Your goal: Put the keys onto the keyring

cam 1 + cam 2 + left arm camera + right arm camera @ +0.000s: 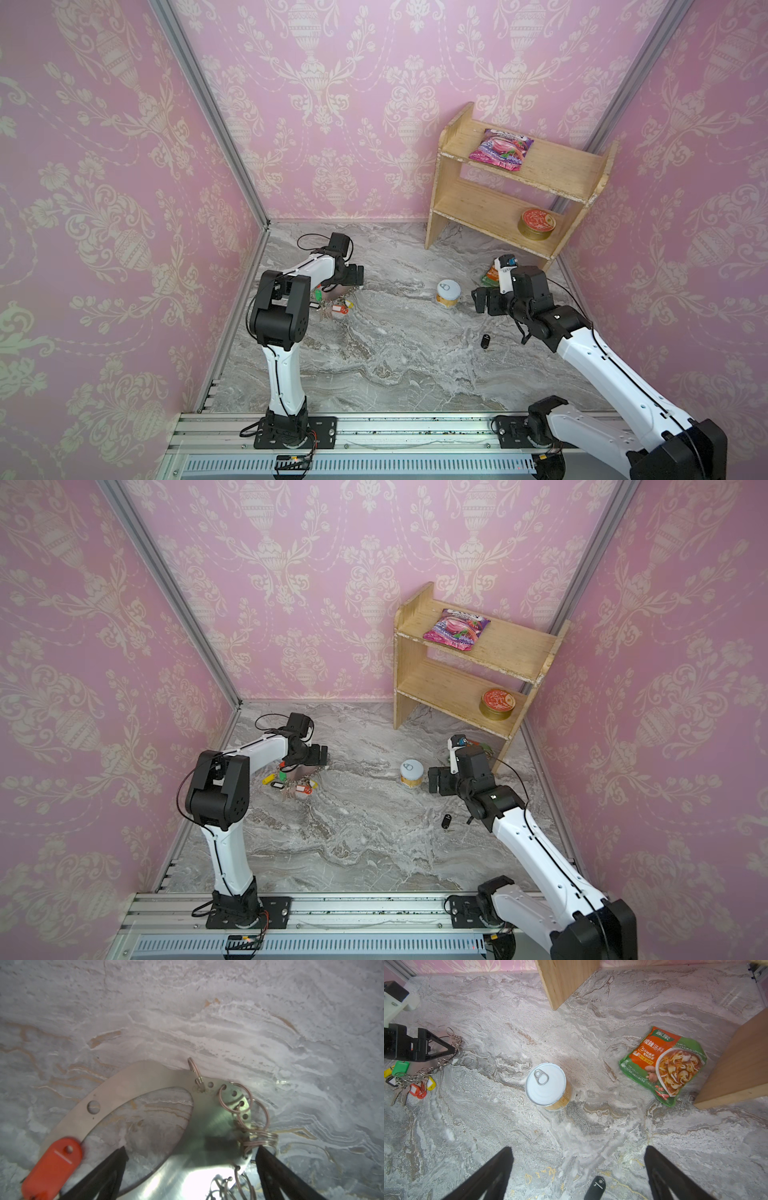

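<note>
One black key (484,341) was noted loose on the surface (395,365), off the keyring (145,1076); both jaws were spread wide, empty.

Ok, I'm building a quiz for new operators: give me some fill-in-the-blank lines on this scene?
The black key lies on the table nearest the ____ arm.
The pull-tab can stands ____.
The pink packet lies on the ____ board of the wooden shelf.
The left gripper and right gripper are both ____.
Missing: right; upright; top; open.
</note>
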